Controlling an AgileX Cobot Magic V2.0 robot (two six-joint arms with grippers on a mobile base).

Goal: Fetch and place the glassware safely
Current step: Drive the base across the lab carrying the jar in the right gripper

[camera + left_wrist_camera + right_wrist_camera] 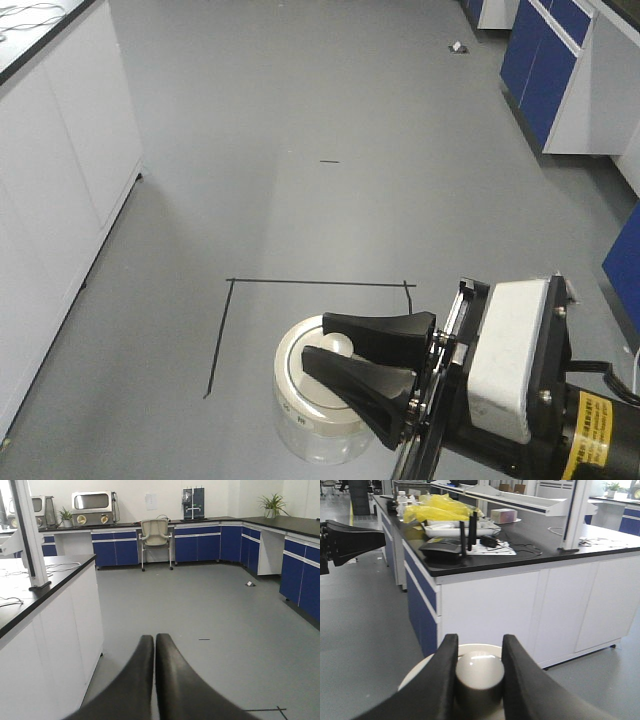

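With the right hand (320, 337) clamped on the lid knob (479, 672) of the jar (300, 435) and the left hand (155, 641) closed empty, the carry seemed under way, needing a level, gentle set-down.

A smooth grey floor (300, 100) is carrying thin black tape lines (320, 283). A white cabinet block with black countertop (70, 140) is standing alongside; dark blue base cabinets (200, 542) are lining the white walls (235, 497).
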